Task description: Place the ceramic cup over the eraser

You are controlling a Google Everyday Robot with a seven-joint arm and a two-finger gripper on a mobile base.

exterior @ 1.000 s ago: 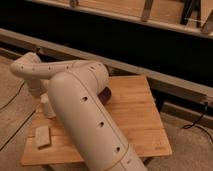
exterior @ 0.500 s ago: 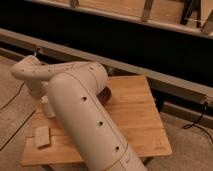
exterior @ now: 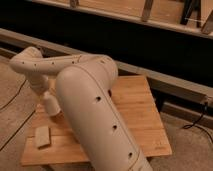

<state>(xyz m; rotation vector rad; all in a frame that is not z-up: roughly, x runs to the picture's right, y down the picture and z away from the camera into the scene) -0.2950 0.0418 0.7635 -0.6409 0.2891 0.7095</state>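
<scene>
My gripper [exterior: 46, 94] hangs at the end of the arm over the left part of the wooden table [exterior: 137, 112]. The white ceramic cup [exterior: 51, 105] is right under it; I cannot tell whether the gripper holds it. The eraser is hidden or out of view. My large cream arm [exterior: 92, 115] runs across the middle of the view and covers much of the table.
A flat tan rectangular block [exterior: 42, 136] lies at the table's front left. A sliver of the dark maroon bowl [exterior: 110, 93] shows behind the arm. A low rail [exterior: 170, 82] and a dark wall run behind the table. Cables lie on the floor on both sides.
The arm has shifted only slightly. The white cup stays under the gripper at the left of the table.
</scene>
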